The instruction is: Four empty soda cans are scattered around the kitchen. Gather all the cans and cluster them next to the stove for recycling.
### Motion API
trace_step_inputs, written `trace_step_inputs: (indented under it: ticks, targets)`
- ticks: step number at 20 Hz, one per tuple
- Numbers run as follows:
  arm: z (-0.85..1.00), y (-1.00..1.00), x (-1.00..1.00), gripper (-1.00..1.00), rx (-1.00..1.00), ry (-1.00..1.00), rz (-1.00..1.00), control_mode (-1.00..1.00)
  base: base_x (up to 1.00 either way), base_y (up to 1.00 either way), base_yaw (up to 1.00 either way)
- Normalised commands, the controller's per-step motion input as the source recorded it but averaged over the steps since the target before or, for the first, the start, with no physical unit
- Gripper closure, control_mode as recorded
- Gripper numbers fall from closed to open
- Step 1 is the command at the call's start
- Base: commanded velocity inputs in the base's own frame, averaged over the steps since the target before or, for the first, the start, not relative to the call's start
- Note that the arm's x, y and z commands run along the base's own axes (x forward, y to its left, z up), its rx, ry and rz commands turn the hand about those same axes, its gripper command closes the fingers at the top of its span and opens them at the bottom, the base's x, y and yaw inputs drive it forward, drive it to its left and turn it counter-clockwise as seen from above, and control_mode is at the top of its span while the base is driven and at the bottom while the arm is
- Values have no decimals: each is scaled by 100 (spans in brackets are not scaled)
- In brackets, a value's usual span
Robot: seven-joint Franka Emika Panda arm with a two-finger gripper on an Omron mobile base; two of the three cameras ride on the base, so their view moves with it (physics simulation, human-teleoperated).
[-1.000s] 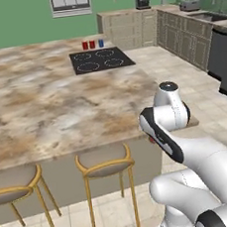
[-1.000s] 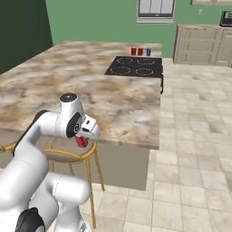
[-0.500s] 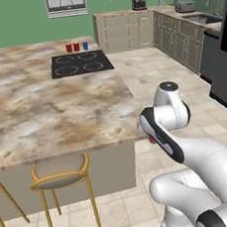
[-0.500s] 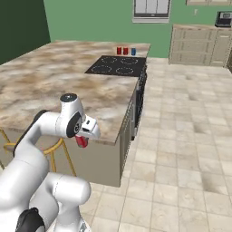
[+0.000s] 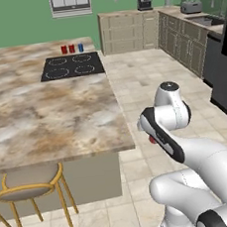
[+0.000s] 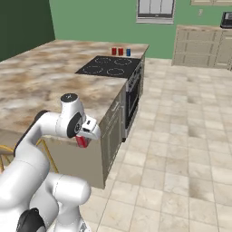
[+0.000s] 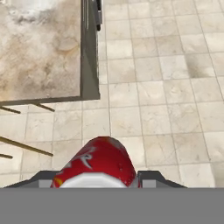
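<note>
My gripper (image 6: 84, 137) is shut on a red soda can (image 6: 82, 141), held low beside the island's corner over the tiled floor. From the hand view the can (image 7: 98, 164) sits between the two fingertips (image 7: 152, 177), silver top toward the camera. In the left base view a bit of red can (image 5: 152, 140) peeks from behind the hand. The stove (image 5: 72, 65) (image 6: 108, 67) lies in the island counter ahead. Behind its far edge stand two red soda cans (image 5: 64, 50) (image 5: 71, 48), also seen as red cans (image 6: 114, 51) (image 6: 120, 51), with a blue can (image 5: 81, 47) (image 6: 128, 52) beside them.
The marble island counter (image 5: 41, 118) (image 7: 39, 48) ends in a corner near the hand. A gold bar stool (image 5: 24, 190) stands under its near edge. Open tiled floor (image 6: 181, 136) runs along the island. Cabinets with a toaster (image 5: 191, 7) and a coffee machine (image 5: 144, 1) line the far wall.
The base has driven along the island, so the whole scene has shifted and the stove is further left in view. The arm keeps its pose with the can held.
</note>
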Motion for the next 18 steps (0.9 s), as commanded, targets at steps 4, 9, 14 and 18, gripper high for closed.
trace_step_inputs:
  ticks: [4, 9, 14, 18]
  targets:
    - [0, 0, 0, 100, 0, 0, 0, 100, 32, -64, 16]
    - [0, 0, 0, 100, 0, 0, 0, 100, 40, -65, 13]
    - [0, 0, 0, 100, 0, 0, 0, 100, 39, -66, 14]
    - [0, 0, 0, 100, 0, 0, 0, 100, 41, -68, 13]
